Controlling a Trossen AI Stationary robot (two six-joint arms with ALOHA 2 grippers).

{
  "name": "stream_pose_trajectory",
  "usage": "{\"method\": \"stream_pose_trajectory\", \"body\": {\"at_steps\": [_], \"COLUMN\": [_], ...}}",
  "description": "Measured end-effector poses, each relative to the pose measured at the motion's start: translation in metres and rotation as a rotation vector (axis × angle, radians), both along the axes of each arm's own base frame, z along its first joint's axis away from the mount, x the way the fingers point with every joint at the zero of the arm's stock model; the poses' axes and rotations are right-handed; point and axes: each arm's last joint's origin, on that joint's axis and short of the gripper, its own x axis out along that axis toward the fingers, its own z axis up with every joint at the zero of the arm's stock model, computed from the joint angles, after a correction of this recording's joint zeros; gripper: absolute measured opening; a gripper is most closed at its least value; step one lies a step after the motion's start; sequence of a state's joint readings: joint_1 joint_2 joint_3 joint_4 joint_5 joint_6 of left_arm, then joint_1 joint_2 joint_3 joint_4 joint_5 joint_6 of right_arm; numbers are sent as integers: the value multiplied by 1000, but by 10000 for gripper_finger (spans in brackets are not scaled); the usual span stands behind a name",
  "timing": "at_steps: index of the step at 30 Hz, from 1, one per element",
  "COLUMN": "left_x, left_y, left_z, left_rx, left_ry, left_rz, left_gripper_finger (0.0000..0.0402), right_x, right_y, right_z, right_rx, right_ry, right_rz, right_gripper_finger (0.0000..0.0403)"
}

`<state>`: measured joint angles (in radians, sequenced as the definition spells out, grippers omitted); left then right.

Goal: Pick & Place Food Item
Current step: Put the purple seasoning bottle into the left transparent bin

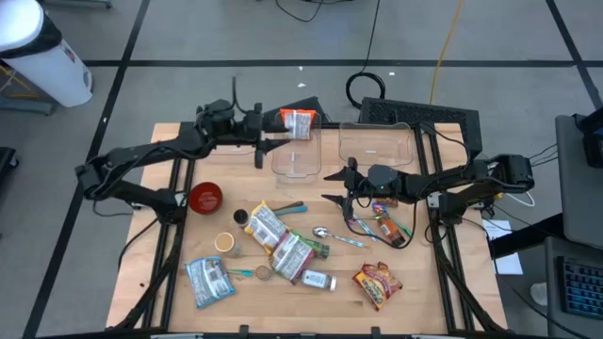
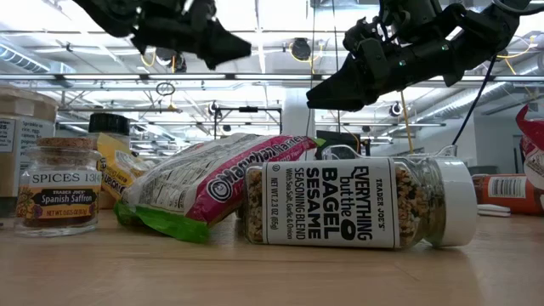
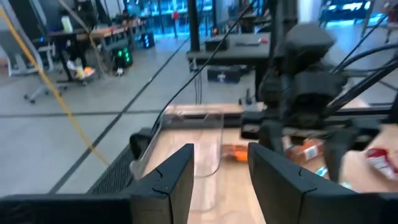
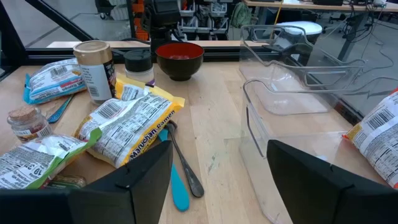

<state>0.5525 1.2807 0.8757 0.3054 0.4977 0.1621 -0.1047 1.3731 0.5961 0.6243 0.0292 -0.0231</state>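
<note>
An orange-and-white food packet [image 1: 299, 122] is at the table's far edge, at the far end of a clear plastic container [image 1: 297, 155]; it also shows at the edge of the right wrist view [image 4: 379, 134]. What it rests on I cannot tell. My left gripper [image 1: 275, 134] hovers level beside that container, open, with nothing between its fingers [image 3: 217, 180]. My right gripper [image 1: 336, 185] hangs open and empty [image 4: 217, 186] above the table's middle, pointing toward the ramen packets [image 4: 127, 121].
A second clear container [image 1: 377, 146] stands at the far right. The near half of the table holds a red bowl [image 1: 205, 196], ramen packets [image 1: 268, 224], spoons [image 1: 325, 233], a blue packet [image 1: 209, 281], a bagel seasoning jar [image 2: 357, 202], a saffron jar [image 2: 58, 185] and a red-orange packet [image 1: 377, 282].
</note>
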Motion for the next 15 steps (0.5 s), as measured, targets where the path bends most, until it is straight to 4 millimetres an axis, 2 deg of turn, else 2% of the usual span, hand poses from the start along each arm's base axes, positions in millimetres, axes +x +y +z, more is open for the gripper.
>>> {"method": "stream_pose_trajectory", "body": {"at_steps": [4,15], "left_x": [-4,3], "left_y": [-17,-51], "left_z": [1,-21], "left_rx": [-11,-93], "left_ry": [-44,-3], "left_rz": [-42,-157], "left_gripper_finger": [159,159], "right_x": [0,0], "right_y": [0,0], "right_z": [0,0], "right_rx": [0,0], "right_ry": [0,0], "right_rz": [0,0], "right_gripper_finger": [254,254]}}
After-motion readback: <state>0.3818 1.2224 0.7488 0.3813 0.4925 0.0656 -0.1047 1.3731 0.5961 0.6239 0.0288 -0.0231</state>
